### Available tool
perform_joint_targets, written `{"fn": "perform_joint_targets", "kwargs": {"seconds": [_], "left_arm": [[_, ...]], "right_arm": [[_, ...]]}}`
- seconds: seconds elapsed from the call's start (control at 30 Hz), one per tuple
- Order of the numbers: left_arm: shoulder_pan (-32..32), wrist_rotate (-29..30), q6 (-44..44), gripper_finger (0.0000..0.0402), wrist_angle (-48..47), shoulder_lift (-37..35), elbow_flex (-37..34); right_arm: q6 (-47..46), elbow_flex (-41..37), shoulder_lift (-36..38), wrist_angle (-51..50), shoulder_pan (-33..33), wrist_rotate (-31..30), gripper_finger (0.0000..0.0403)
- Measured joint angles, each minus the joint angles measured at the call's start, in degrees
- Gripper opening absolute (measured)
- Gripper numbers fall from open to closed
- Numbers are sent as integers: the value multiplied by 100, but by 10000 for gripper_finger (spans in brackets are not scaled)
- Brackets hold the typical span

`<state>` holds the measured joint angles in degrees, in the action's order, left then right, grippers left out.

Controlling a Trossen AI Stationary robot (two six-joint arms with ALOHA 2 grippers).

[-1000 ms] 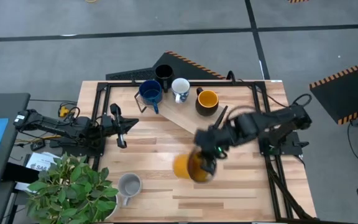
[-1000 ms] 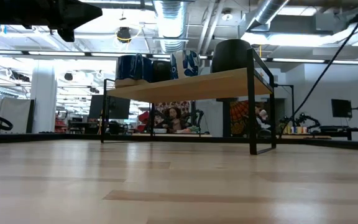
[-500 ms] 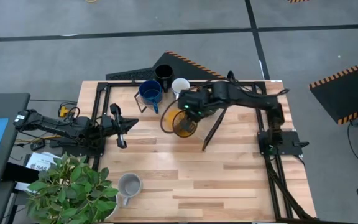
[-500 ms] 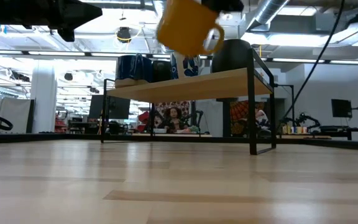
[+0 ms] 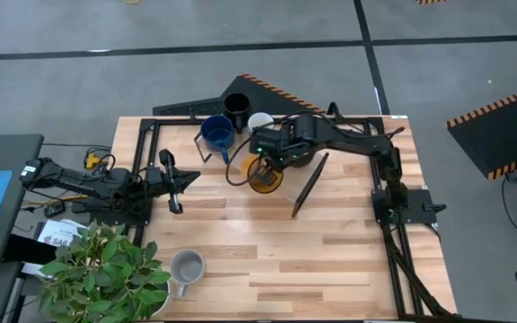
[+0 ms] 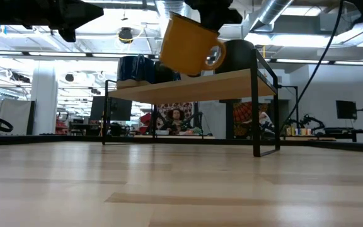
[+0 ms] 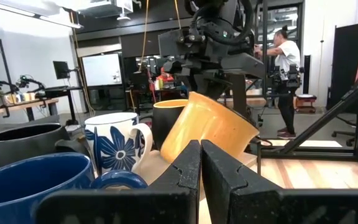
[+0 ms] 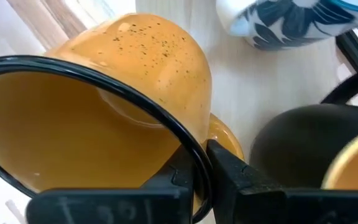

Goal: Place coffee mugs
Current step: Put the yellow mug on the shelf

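My right gripper is shut on a yellow-orange mug, in the air over the near edge of the raised wooden shelf. On the shelf stand the black mug, the dark blue mug, the white flowered mug and a mug that is dark outside and yellow inside, which my right arm hides in the high view. The light grey mug stands on its base on the table near the plant. My left gripper waits, shut, by the table's left edge. My right gripper holds the yellow-orange mug by its rim, right beside the handle, with one finger inside the mug and one outside. The fingers come from above. The mug is lifted clear and hangs tilted, with its handle toward the right.
A black metal frame carries the shelf, and its posts stand on the table. A potted plant fills the near left corner. Bare wooden table stretches along the near side.
My right gripper has carried the yellow-orange mug from over the table's near middle toward the far edge, to the shelf beside the other mugs. Over the last half second it has barely moved on, and the mug has tipped further.
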<state>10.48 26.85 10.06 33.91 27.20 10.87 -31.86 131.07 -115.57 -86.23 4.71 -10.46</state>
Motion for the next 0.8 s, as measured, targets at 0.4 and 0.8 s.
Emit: {"fn": "perform_joint_targets", "kwargs": {"seconds": [0.4,0.8], "left_arm": [[-2,2,-17,0,0,0,0],[0,3,5,0,1,0,0]], "right_arm": [[177,-116,10,156,139,-22,77],[194,-122,11,325,371,9,80]]}}
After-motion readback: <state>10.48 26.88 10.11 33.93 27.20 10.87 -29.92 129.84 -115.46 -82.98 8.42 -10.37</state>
